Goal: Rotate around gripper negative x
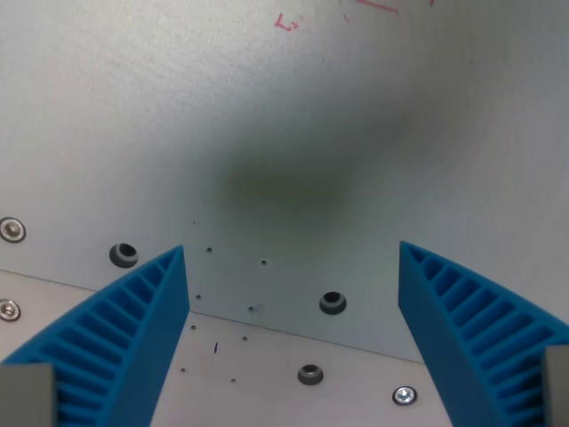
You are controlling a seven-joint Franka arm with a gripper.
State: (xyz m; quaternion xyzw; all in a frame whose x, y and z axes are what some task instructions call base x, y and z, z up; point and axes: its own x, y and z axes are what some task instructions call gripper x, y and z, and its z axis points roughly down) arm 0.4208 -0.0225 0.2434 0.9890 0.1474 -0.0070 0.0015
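My gripper (292, 256) is open, with nothing between its two blue ribbed fingers. One finger (133, 329) rises from the wrist view's lower left, the other (467, 329) from the lower right. Below them lies a pale grey table surface (293, 116), close to the camera. A dark soft shadow (293, 187) falls on the surface just above the gap between the fingers.
A seam (293, 331) crosses the surface diagonally between two panels. Round holes (332, 302) and screws (404, 395) dot the panels near the fingers. Faint red pen marks (286, 23) sit at the top edge.
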